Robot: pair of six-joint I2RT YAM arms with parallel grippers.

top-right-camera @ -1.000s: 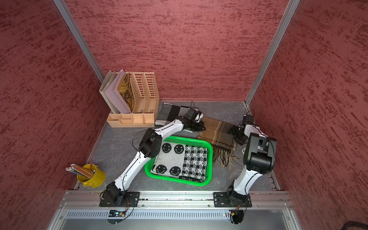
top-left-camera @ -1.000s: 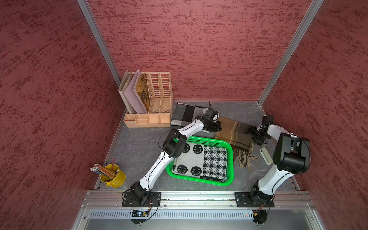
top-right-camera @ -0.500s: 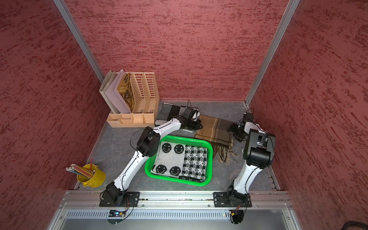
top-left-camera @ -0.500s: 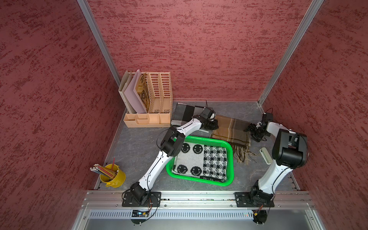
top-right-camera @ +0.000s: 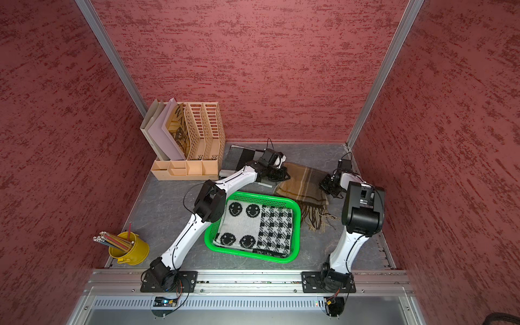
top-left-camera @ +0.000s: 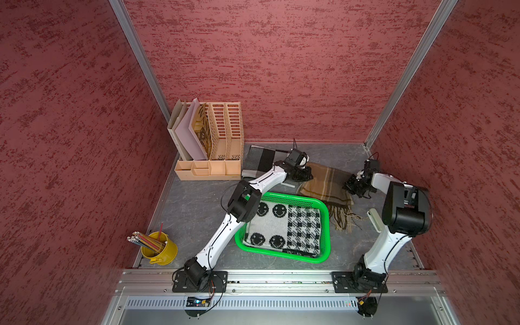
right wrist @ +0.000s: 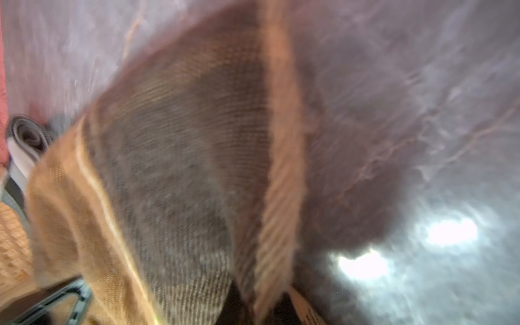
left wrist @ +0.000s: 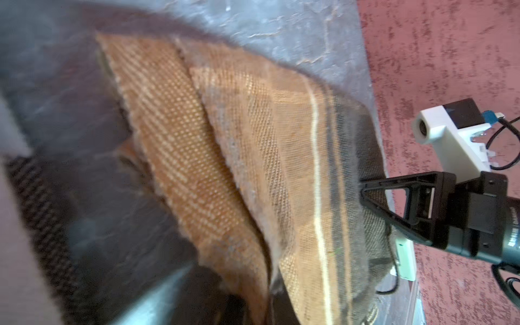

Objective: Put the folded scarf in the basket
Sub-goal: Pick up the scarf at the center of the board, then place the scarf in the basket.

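My right gripper [top-left-camera: 351,187] has just clamped down. 1 second ago its jaws stood wide beside the brown plaid scarf [top-left-camera: 323,183], and now they are pinched on that scarf's outer edge. The left wrist view shows the cloth bunched into the closed tips of the left gripper. The right wrist view, though blurred, shows the fabric drawn up into a ridge towards the camera.

My left gripper [top-left-camera: 305,176] has not changed. It stays clenched at the scarf's opposite corner, the one nearer the beige file organiser [top-left-camera: 222,135], and I judge it has cloth in it too.

So I now have 2 grips on 1 scarf. I take the grasping step as done, and what is left is the lift and the carry.

In both top views the scarf lies on the grey table [top-left-camera: 197,213], stretched between the 2 grippers. It sits behind the green basket [top-left-camera: 326,225] and towards my right, just beside the basket's far right corner. Its fringe [top-left-camera: 342,219] trails on the table along the basket's right rim, so none of the scarf is inside yet.

The basket already holds 1 folded smiley-and-check scarf [top-left-camera: 270,225], which fills most of its floor. A grey striped scarf [top-left-camera: 261,160] lies behind my left arm; I am leaving that alone
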